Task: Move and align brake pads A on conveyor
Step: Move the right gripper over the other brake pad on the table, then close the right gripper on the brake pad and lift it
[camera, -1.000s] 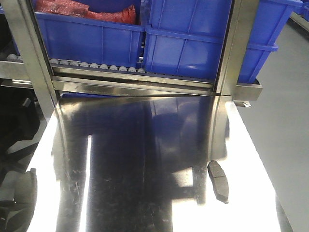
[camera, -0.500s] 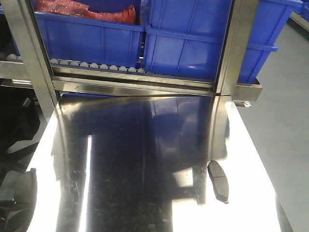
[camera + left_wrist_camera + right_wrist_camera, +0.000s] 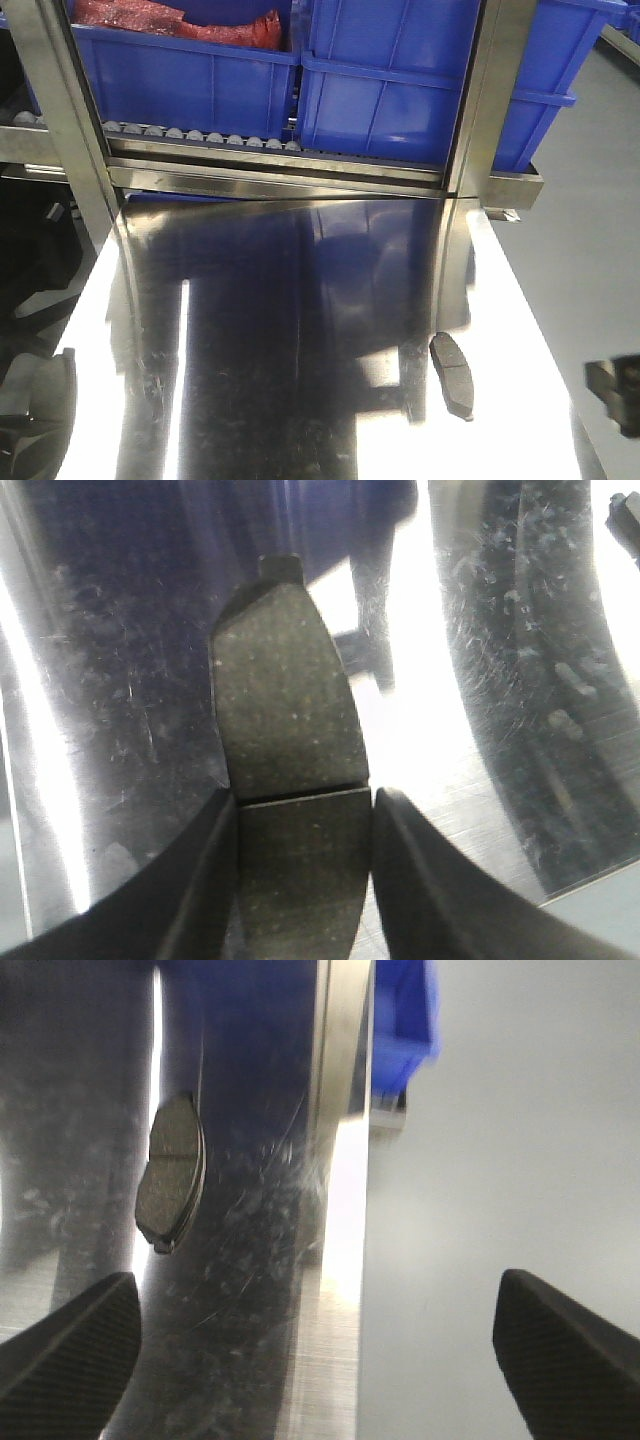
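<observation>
My L end effector point(image 3: 305, 802) is pinching a pad point(image 3: 285, 710) at its groove, held above the table point(image 3: 500, 730). R end effector point(image 3: 315, 1285) is hanging wide open nr second pad point(image 3: 172, 1172). Am aiming for centred grip, level lift.

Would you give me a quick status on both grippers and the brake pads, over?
Left gripper shut on a brake pad, held above steel tabletop. Right gripper open, empty; second pad lies free. No obstruction seen.
</observation>
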Controlling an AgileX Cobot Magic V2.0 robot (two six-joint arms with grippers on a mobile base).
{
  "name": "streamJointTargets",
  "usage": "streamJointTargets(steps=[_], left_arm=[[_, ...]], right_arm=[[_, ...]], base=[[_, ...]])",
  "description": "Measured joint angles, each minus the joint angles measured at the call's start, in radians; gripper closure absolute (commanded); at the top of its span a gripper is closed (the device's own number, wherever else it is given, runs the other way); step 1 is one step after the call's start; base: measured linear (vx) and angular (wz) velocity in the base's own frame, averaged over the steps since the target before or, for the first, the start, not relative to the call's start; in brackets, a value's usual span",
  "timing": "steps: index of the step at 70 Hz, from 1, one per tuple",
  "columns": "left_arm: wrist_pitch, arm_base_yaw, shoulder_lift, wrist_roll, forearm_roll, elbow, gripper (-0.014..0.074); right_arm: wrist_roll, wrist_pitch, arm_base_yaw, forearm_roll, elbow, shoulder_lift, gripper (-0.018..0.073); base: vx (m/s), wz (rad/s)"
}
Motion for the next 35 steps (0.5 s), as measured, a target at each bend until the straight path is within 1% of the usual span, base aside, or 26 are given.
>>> streamJointTargets(steps=[20,24,29,35], left_arm=[[0.0,0.0,0.0,0.0,0.0,0.0,0.0513],[0.0,0.0,0.0,0.0,0.0,0.0,0.0513],[0.0,0.0,0.0,0.0,0.0,0.0,0.0513],[0.0,0.0,0.0,0.0,0.0,0.0,0.0513]], right_arm=[[-0.009,-0.044,0.01,0.051,-0.178,0.432,-0.0092],[-0.009,-0.044,0.031,0.053,-0.212,0.498,-0.009],[-0.001,-0.045,0.078,0.055,-0.248,0.564,-0.0088],[0.039,-0.045,0.133,0.056,-0.296,0.643,-0.0083]], base=[[0.0,0.0],[0.0,0.0],[0.0,0.0],[0.0,0.0]])
